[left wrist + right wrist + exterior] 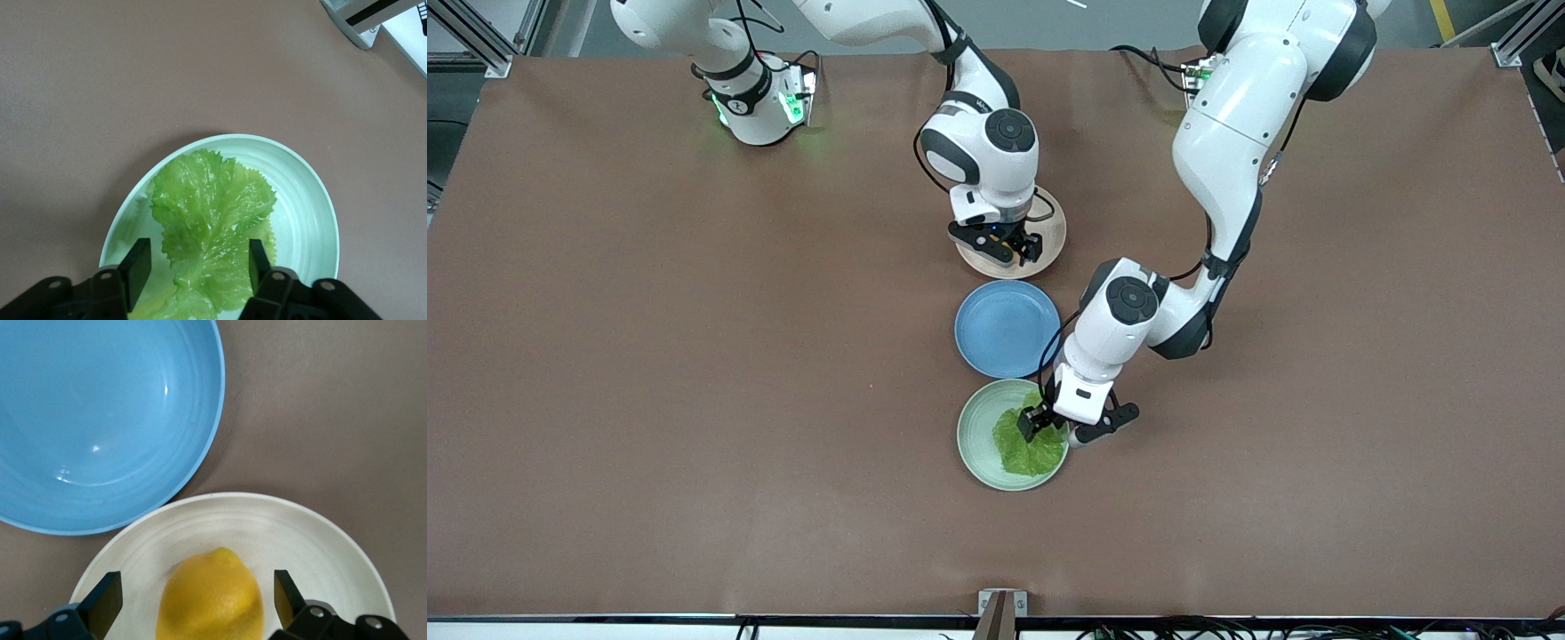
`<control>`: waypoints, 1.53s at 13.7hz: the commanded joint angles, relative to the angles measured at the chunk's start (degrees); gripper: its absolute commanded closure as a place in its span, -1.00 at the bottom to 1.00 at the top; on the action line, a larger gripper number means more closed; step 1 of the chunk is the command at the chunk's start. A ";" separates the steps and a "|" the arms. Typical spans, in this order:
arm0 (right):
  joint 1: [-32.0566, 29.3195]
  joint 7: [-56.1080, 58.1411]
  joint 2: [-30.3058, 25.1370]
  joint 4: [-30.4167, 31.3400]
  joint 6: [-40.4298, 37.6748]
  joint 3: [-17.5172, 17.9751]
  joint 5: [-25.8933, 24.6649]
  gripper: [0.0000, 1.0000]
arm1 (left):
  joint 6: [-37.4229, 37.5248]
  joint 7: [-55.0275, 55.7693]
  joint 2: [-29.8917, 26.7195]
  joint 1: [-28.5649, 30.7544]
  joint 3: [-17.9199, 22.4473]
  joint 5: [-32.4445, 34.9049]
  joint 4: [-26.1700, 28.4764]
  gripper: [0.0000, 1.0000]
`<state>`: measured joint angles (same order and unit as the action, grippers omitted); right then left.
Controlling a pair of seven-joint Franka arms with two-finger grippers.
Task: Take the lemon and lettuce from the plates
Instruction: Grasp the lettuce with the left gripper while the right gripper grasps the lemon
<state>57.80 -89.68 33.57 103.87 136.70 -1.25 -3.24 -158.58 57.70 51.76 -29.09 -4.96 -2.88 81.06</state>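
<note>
Low in the centre of the front view, the mint green plate (975, 425) is seen with the lettuce (1024, 449) lying in it, and the left gripper (1060, 431) is lowered onto the leaf's upper edge. From the left wrist view, the two black fingers (138, 265) are shown straddling the stem end of the lettuce (210, 220), partly spread with the leaf between them; contact on both sides cannot be confirmed. Toward the upper centre of the front view, the right gripper (1012, 246) is held just above the beige plate (1049, 240). In the right wrist view its fingers (107, 600) are seen spread wide on either side of the lemon (211, 600), which sits in the beige plate (320, 540), touching neither finger. The blue plate (1007, 328) lies between the two task plates and is empty.

The step in hand is judged to be the grasp itself. For the lettuce, the fingertips should be kept low against the plate so the thin leaf is pinched, not brushed. For the lemon, the fingers should be centred on its widest part and lowered further before closing, since a smooth, rounded skin may squirt out of an off-centre grip.
</note>
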 commanded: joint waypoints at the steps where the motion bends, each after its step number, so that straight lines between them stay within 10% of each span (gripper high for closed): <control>1: 1.52 -2.16 1.06 -0.51 0.85 -0.51 -0.72 -1.00 | -0.68 0.66 1.06 -0.35 0.30 -0.37 -0.81 -0.04; 4: 2.67 -2.16 1.06 -0.24 0.33 -0.51 -0.45 -0.77 | -0.68 0.57 1.32 -0.35 0.39 -0.28 -0.72 0.07; 7: 2.58 -1.37 0.97 -0.24 -0.03 -0.51 -0.45 0.76 | -0.68 0.48 1.67 -0.26 0.39 -0.28 -0.64 0.44; 8: 2.14 -0.85 0.36 -0.33 -0.90 -0.68 -0.45 0.94 | -0.68 0.39 1.67 -0.17 0.39 -0.28 -0.64 0.61; 15: -16.02 34.15 -14.04 0.01 -19.43 -0.33 4.46 0.99 | -0.51 0.65 0.54 0.44 0.30 -0.46 -0.81 0.98; 21: -39.58 72.05 -14.33 2.92 -17.36 -0.51 4.47 0.99 | 9.84 -0.05 -11.92 2.90 0.03 -0.81 5.67 0.98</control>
<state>23.59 -25.70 18.93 105.38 117.12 -3.17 0.34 -153.55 57.70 47.60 -27.15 -4.87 -2.88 80.46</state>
